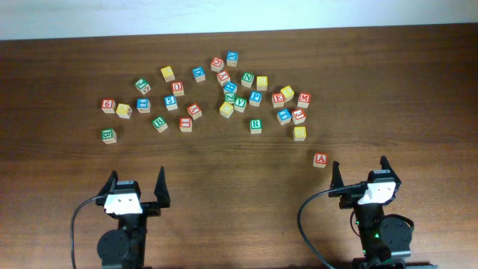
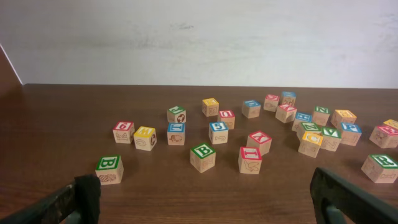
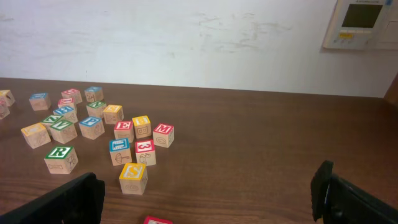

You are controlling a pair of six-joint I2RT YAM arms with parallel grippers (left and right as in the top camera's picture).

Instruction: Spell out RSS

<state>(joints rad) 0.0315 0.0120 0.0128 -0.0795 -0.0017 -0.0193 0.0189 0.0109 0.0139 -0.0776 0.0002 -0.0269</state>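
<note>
The green R cube (image 1: pixel 256 125) sits at the near edge of the cube cluster; it also shows in the right wrist view (image 3: pixel 61 158) and the left wrist view (image 2: pixel 380 167). A yellow S cube (image 1: pixel 299 133) lies right of it, near my right fingers in the right wrist view (image 3: pixel 133 177). Other yellow cubes (image 1: pixel 287 93) (image 1: pixel 226 109) lie in the cluster, their letters unreadable. My left gripper (image 1: pixel 138 187) (image 2: pixel 205 205) and right gripper (image 1: pixel 360 173) (image 3: pixel 208 199) are both open, empty and raised at the front of the table.
Several lettered cubes are scattered across the middle of the dark wooden table (image 1: pixel 418 90). Green B cubes (image 1: pixel 109 135) (image 1: pixel 159 123) lie at the left. A red A cube (image 1: pixel 321 159) stands alone just ahead of the right gripper.
</note>
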